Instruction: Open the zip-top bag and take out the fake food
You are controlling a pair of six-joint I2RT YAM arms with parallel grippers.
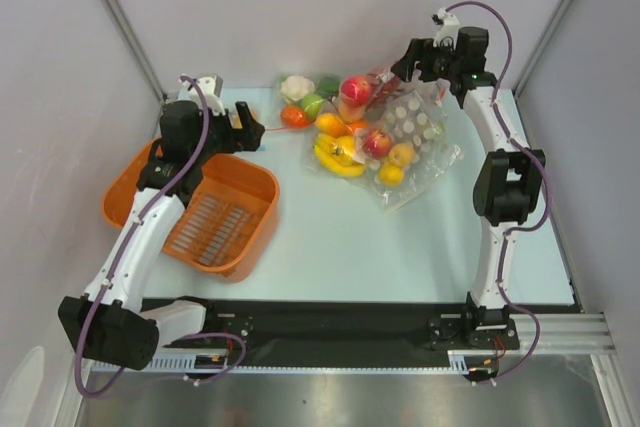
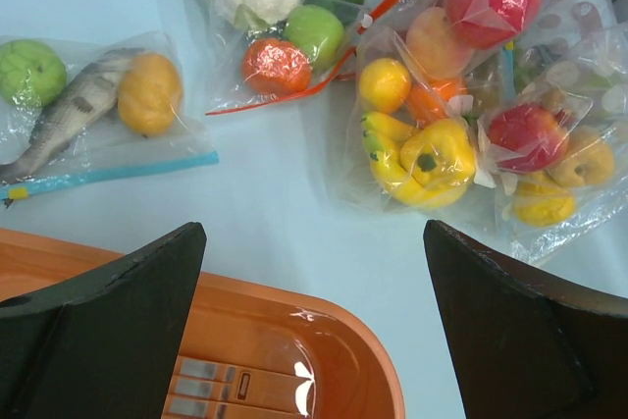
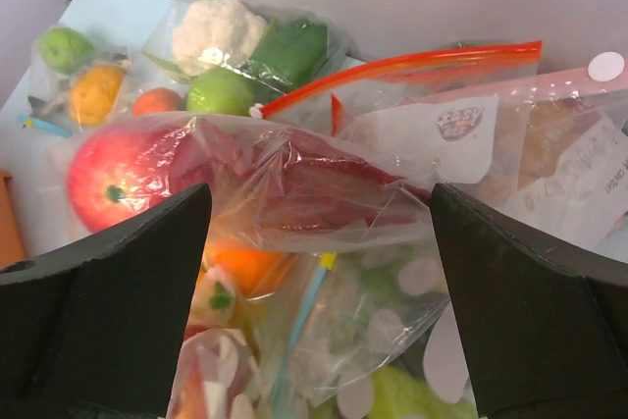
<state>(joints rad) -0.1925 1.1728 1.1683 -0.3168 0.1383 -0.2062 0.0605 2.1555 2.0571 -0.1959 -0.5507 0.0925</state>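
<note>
**Grip on the bag's mouth comes first**

Your right pincer hangs, jaws apart, over the large crinkly clear dotted zip-top bag at the far right of the pale bench. Inside lie a glossy red-yellow toy apple and a dark-red plastic lobster. Pinch film only, near the zip (overlapping bags make its strip hard to single out). Your left pincer, also spread, hovers above the orange plastic basket; bring it to the opposite lip.
</note>
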